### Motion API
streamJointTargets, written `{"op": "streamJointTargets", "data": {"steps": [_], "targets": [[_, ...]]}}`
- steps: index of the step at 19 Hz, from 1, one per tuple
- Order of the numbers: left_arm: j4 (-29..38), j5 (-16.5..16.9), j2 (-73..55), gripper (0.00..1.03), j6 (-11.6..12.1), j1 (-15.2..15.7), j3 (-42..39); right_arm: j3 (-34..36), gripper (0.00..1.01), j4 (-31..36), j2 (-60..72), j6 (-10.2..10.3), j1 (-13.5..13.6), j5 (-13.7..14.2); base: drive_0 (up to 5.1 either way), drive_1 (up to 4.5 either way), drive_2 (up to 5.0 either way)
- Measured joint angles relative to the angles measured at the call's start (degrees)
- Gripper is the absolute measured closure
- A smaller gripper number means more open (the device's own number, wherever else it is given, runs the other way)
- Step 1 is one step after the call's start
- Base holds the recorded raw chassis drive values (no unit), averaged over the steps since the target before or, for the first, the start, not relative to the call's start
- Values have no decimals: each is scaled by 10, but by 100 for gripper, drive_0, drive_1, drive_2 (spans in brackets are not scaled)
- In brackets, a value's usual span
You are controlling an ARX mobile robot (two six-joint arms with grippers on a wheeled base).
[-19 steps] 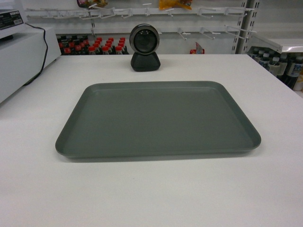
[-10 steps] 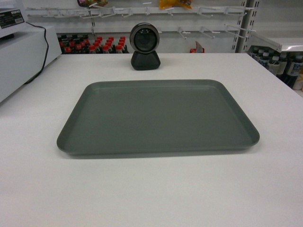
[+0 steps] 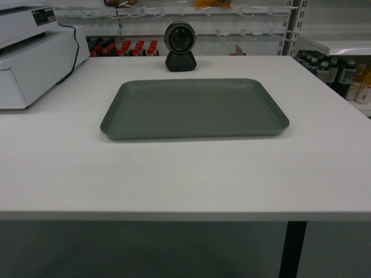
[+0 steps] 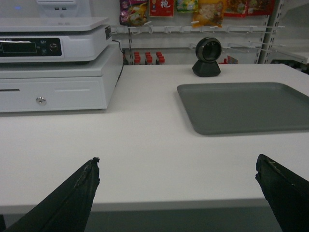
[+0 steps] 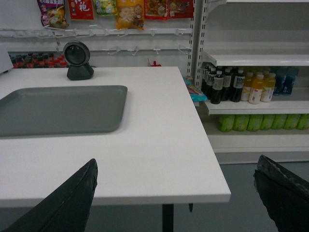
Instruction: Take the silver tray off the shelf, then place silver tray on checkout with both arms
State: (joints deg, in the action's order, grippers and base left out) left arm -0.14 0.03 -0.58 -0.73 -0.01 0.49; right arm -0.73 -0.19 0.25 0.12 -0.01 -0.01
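The silver tray point(image 3: 194, 108) lies flat on the white checkout point(image 3: 174, 174), just in front of the round grey camera point(image 3: 179, 46). It also shows as the tray point(image 4: 246, 106) at the right of the left wrist view and the tray point(image 5: 60, 110) at the left of the right wrist view. My left gripper point(image 4: 177, 166) hangs open short of the counter's near edge, holding nothing. Open and empty as well, my right gripper point(image 5: 176, 166) sits off the counter's near right corner. Neither gripper appears in the head view. A white shelf point(image 5: 256, 59) stands at the right.
A white cash register point(image 4: 53, 67) with a drawer occupies the counter's left side. Shelves with drink bottles point(image 5: 241, 86) stand to the right of the counter. Peg hooks with snack bags point(image 4: 193, 10) line the back wall. A black table leg point(image 3: 293, 249) stands below the front right.
The head view has pulled back from the counter: the tray looks smaller and farther, and the counter's front edge and leg have come into sight. The tray stays put.
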Motion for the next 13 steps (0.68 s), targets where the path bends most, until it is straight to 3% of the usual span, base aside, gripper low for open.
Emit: {"op": "streamJointTargets", "data": {"steps": [6, 13], "targets": [[0, 0, 0, 5, 0, 0, 0, 0, 3, -1, 0, 0, 0, 0, 4, -410, 417], [0, 0, 0, 5, 0, 0, 0, 0, 3, 0, 0, 0, 0, 0, 5, -259, 268]]}}
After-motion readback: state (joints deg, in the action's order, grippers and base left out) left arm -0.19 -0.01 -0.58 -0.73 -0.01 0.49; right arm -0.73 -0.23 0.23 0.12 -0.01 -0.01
